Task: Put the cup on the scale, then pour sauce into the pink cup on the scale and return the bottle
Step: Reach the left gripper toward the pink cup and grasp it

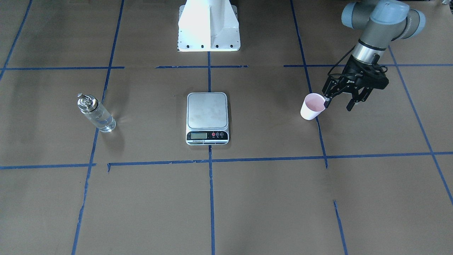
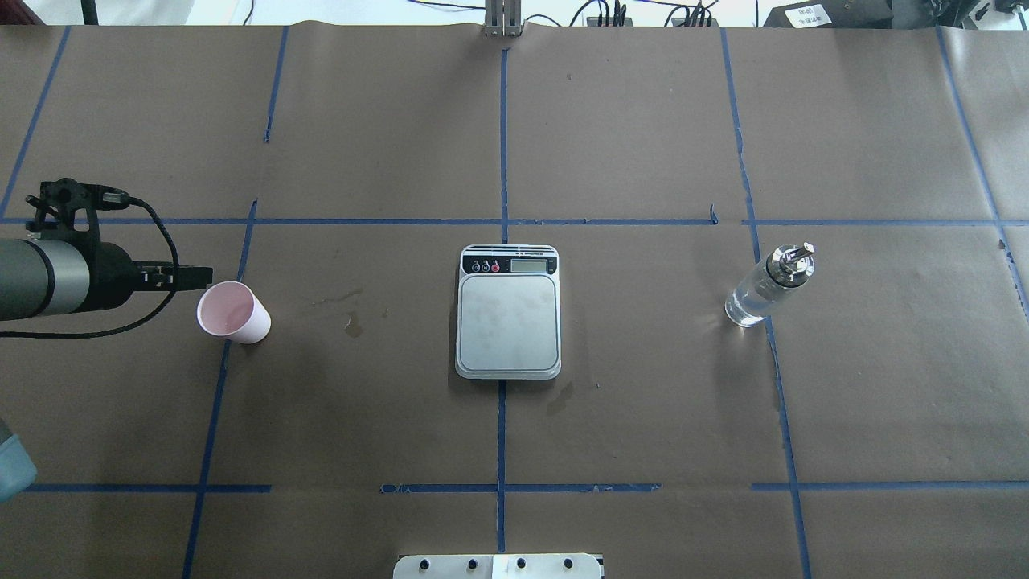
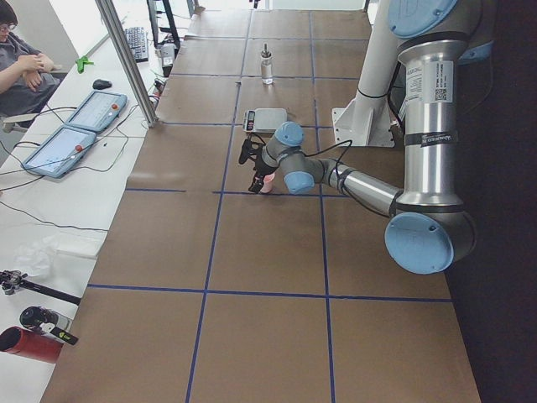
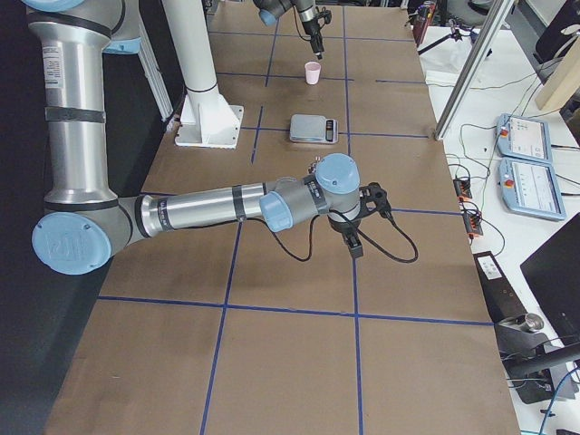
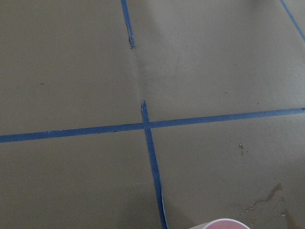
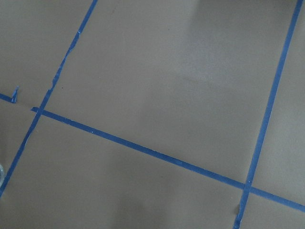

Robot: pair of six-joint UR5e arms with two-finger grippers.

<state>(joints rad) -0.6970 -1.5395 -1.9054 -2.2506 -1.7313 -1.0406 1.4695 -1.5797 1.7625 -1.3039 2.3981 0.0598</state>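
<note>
Nearest the robot, a white base plate (image 2: 498,565) is cut off by the lower edge of the overhead view. Ahead of it, the brown paper-covered bench (image 2: 643,402) is divided into squares by blue tape lines (image 2: 501,434).

In the middle row, three things are set in a line, well apart from one another. On the robot's left, the cup (image 1: 311,108) is stood upright on the bench across a tape line, not on the scale. The left tool (image 1: 338,107) is poised just beside it with its fingers spread apart. One fingertip (image 1: 326,104) overlaps the cup's rim, and whether it touches cannot be told. A small white logo on the tool is too small to be read. In the left wrist view only a sliver of the pink rim is shown, cut off at the bottom edge.

In the centre lies the scale (image 1: 207,110), its black display strip turned away from the robot. No figures can be made out on the display, and the line of print beneath it is too small to be read.

On the robot's right, the bottle (image 1: 96,114) is stood upright, its silver cap and spout on top. The sauce (image 1: 104,122) inside is clear, and its level is hard to make out.

The right tool (image 4: 352,246) is shown only in the right-end view, pointed down over the bench. Whether it is open or closed cannot be told.

At the far edge, cables (image 2: 611,12) are partly cut off.
</note>
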